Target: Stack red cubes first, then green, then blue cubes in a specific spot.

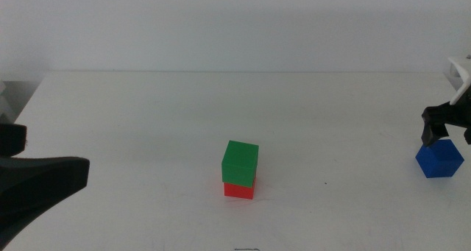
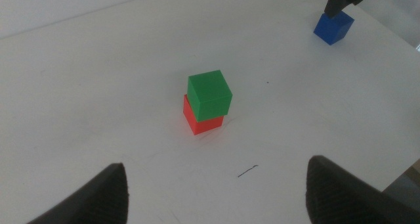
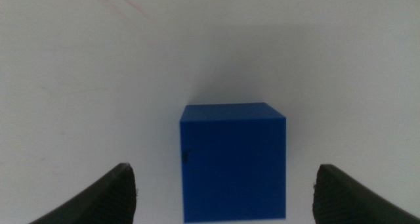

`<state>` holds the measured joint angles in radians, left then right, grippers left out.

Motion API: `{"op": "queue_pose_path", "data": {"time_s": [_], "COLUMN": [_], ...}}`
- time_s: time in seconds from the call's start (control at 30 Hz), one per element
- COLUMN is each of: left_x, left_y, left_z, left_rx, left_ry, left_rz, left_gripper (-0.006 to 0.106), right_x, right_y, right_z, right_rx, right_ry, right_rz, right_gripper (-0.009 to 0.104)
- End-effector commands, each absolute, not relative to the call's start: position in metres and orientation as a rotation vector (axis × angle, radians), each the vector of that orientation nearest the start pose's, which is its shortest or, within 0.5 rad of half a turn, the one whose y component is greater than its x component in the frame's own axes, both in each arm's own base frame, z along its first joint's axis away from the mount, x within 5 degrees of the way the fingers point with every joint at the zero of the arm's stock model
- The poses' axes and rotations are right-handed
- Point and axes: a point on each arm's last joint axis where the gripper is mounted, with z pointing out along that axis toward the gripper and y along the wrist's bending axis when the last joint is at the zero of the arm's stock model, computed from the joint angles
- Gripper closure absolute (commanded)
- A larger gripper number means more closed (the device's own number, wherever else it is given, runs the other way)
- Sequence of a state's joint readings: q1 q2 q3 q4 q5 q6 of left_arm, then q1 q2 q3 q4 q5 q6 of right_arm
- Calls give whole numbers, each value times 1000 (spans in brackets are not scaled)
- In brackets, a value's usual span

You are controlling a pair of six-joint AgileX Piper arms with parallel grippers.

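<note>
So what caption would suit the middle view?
Green cube stacked on red cube; right gripper open above the blue cube.

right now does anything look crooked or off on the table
Slightly: the green cube sits twisted on the red cube, its edges overhanging. The blue cube stands apart, between the open right pincer. The left pincer waits, open.

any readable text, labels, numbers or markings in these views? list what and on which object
None readable in any view.
Red cube: plain faces.
Green cube on top of it: plain faces.
Blue cube: no lettering; one tiny dark speck on its front face, not a character.
Table: a short thin dark scratch or hair near the stack, not text.
Left claw and right claw: dark jaws, no label visible.
</note>
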<state>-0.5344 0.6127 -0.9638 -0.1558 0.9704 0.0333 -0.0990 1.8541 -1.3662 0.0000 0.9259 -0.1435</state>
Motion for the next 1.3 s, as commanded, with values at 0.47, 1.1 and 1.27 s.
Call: {"op": "queue_pose_path", "data": {"time_s": [0.47,1.1,1.27], "left_x": [71,71,71], "left_y": [-56,-56,-56], "left_z": [409,409,409], "left_rx": [551,550,550], "left_ry": [1976,1976,1976], "left_rz": [-512,-513,-513], "left_gripper": [9,9,9], "right_x": [388,386,364], "right_y": [-44,-39,6], "right_z": [213,206,271], "right_rx": [-87,-119,-2], "right_ry": [2854,2911,2809], "right_rz": [-97,-118,-66], "right_gripper": [13,97,96]}}
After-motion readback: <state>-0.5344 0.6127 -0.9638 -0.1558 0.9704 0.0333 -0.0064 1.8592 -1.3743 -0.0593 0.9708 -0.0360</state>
